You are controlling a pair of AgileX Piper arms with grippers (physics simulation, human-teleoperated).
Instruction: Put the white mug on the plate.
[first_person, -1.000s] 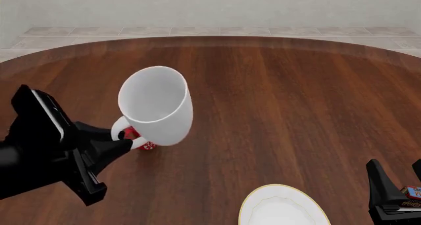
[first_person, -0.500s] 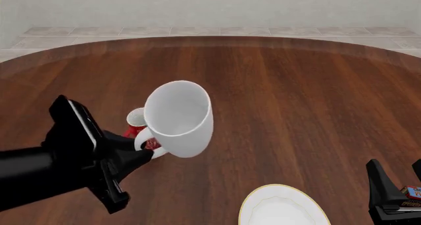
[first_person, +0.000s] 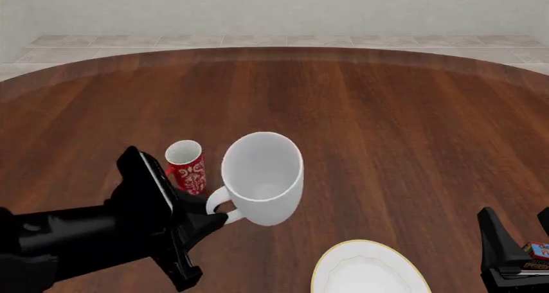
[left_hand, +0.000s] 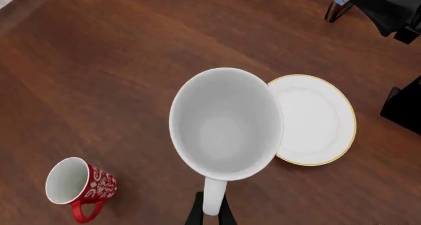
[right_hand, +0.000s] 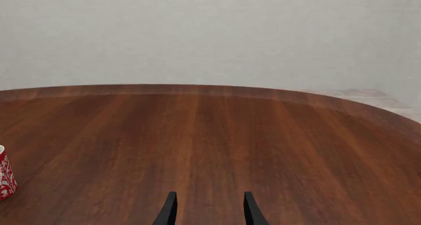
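**White mug aloft, held by its handle**

Dark wooden table (first_person: 386, 132) spread beneath both arms. Ahead of the left gripper (first_person: 213, 214) and to its right, the plate (first_person: 369, 270), bare and flat on the wood, close beside the right arm's parked gripper (right_hand: 207, 208). White mug (first_person: 261, 176) raised clear of the table, handle pinched between the left gripper's fingers (left_hand: 194, 212), mouth tipped toward the camera, nothing inside. In the left wrist view, mug rim overlapping the plate's (left_hand: 316, 119) edge. Just left of the left gripper, small red mug (first_person: 185, 165), upright and vacant. Right gripper's fingers parted, holding nothing. Nothing between white mug and plate.
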